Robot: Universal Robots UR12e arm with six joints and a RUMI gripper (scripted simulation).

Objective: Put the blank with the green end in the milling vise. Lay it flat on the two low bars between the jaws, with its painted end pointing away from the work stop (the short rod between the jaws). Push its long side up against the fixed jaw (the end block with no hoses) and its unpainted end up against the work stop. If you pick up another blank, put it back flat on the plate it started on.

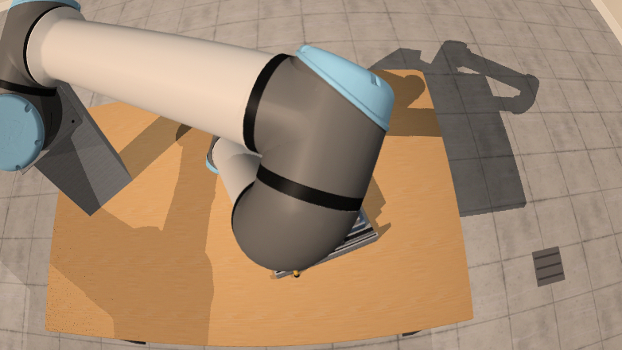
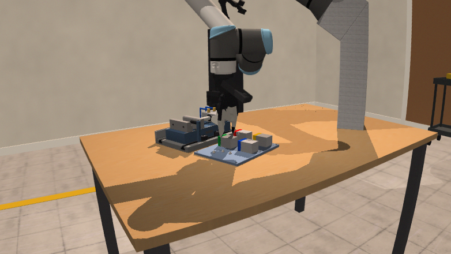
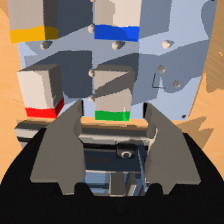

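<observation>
The green-ended blank [image 2: 229, 142] [image 3: 112, 92] lies flat on the blue plate [image 2: 205, 153] [image 3: 194, 60], its green end toward the vise. My gripper [image 2: 227, 133] [image 3: 113, 102] is open and empty, pointing down close over that blank. In the wrist view its fingertips show to either side of the green end; their exact height is hard to tell. The vise [image 2: 177, 136] [image 1: 364, 221] stands beside the plate. Its fixed jaw [image 2: 180, 124] is the plain block at the end away from the hoses. The low bars and work stop cannot be made out clearly. The arm hides the plate and gripper in the top view.
The red-ended blank [image 2: 244, 134] [image 3: 41, 90], blue-ended blank [image 2: 250, 146] [image 3: 117, 14] and yellow-ended blank [image 2: 265, 140] [image 3: 31, 19] lie on the same plate. Small pegs stand on it. Blue hoses [image 2: 201, 110] rise at the vise's far end. The robot's pedestal [image 2: 352, 78] stands on the table.
</observation>
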